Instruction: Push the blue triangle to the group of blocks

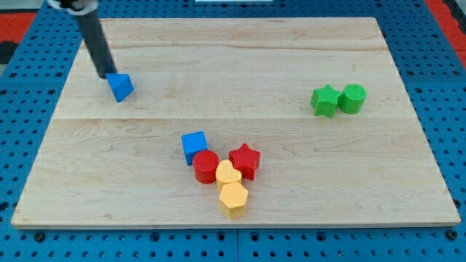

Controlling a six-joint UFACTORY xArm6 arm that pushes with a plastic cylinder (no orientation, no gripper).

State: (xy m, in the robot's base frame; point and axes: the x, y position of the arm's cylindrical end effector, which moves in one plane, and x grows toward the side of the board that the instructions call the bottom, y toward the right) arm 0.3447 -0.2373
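Observation:
The blue triangle (121,86) lies near the board's upper left. My tip (104,75) is at its upper-left side, touching or almost touching it. The group of blocks sits low in the middle of the board: a blue cube (194,146), a red cylinder (206,167), a red star (245,161), a yellow heart (228,175) and a yellow hexagon (234,199), all packed together. The group lies to the lower right of the triangle, well apart from it.
A green star (325,100) and a green cylinder (352,98) sit side by side at the view's right. The wooden board (240,58) ends at a blue pegboard surround on all sides.

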